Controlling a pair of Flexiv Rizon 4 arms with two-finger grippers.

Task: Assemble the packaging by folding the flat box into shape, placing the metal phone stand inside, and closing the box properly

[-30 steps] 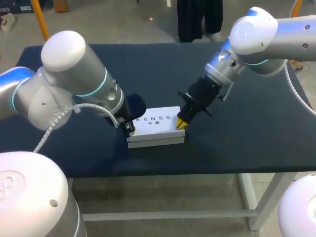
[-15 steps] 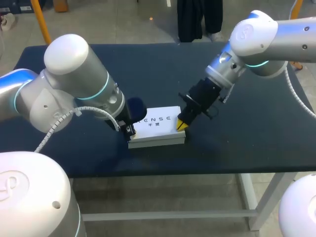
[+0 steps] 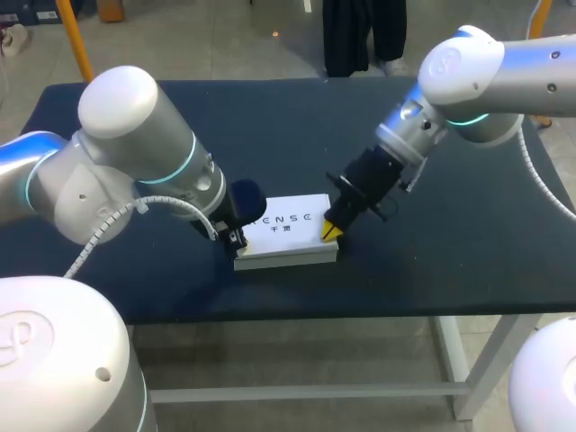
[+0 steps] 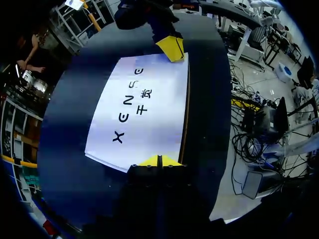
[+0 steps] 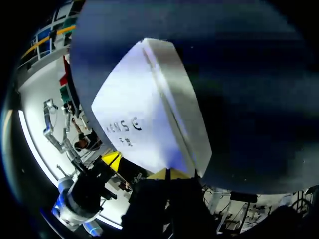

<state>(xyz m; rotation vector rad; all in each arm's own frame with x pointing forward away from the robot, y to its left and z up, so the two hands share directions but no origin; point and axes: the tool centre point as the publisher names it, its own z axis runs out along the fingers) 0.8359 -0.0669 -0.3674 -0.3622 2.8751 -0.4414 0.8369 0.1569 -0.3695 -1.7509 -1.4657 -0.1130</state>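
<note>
At lower centre of the dark desk [image 3: 450, 270] lay the closed white box [image 3: 283, 229]; left fingers [image 4: 158, 161] and right fingers [image 3: 331, 231], each pressed together, touched its opposite ends.

The box [image 3: 288, 225] is closed; what lies inside cannot be seen. At middle left of the head view the left arm [image 3: 135, 162] covers the box's left end, and the arm runs off the left edge. The right arm [image 3: 486, 76] is cut by the right edge.
</note>
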